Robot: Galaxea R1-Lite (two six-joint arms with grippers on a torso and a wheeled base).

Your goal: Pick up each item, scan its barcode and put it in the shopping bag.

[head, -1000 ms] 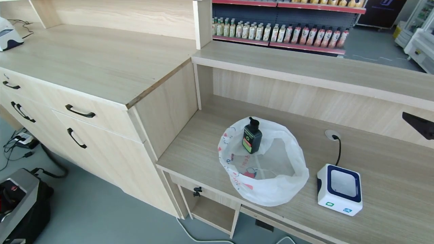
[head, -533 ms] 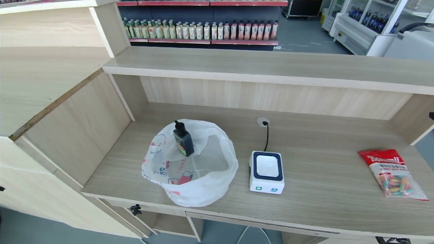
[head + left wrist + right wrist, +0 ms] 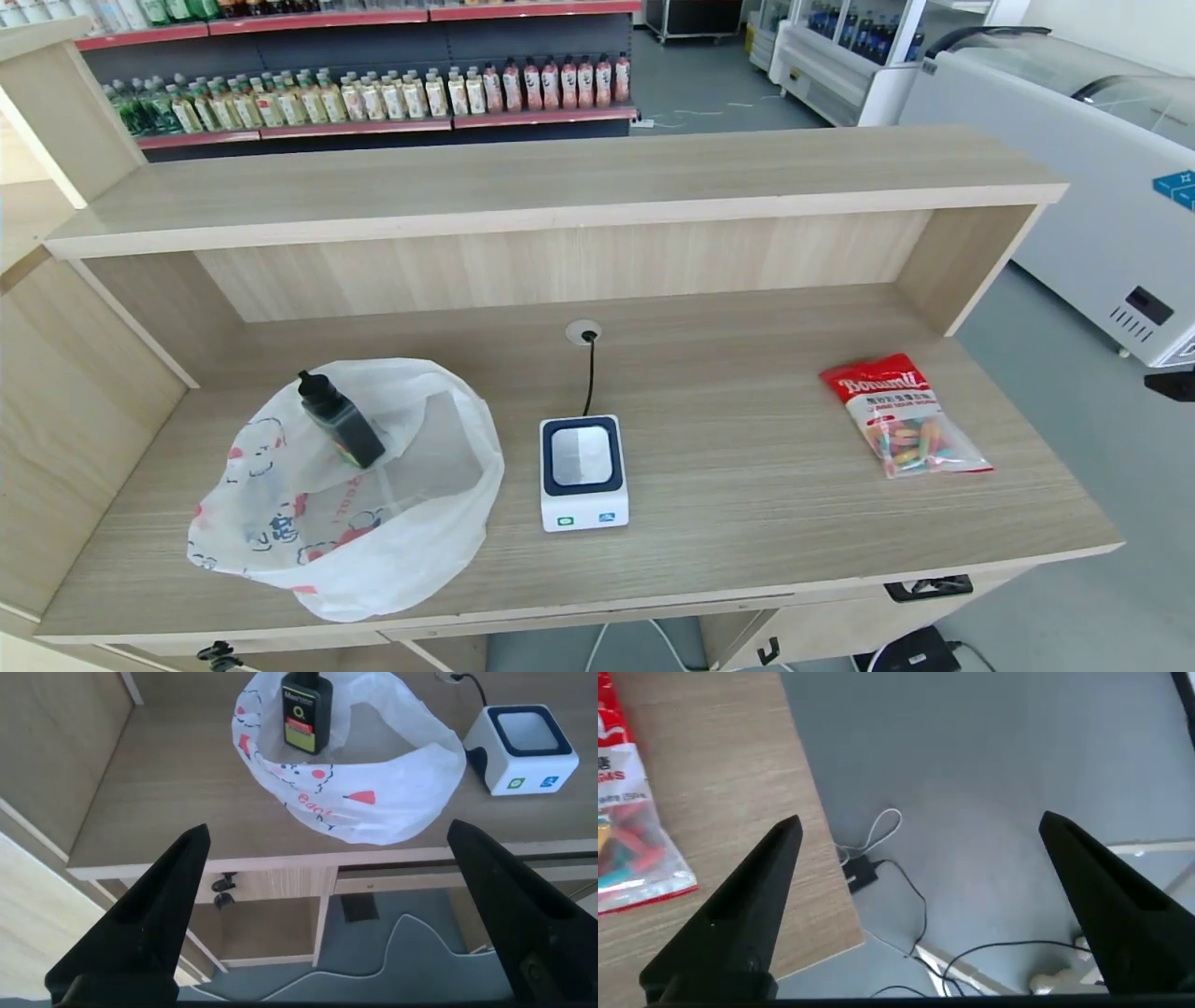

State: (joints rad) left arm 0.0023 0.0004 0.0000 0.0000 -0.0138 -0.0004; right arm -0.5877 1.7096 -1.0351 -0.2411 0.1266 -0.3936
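Now, with the bottle [image 3: 338, 425] lying in the bag [image 3: 411, 523] left of the scanner [image 3: 583, 471], the candy pack [image 3: 904, 420] well right of the scanner looks next for pickup; the left gripper [image 3: 329, 833] and right gripper [image 3: 920, 819] both hang with jaws apart, holding nothing.

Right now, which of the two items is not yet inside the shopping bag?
The red candy packet, lying flat on the counter, right of the scanner. The black bottle is already inside the white shopping bag.
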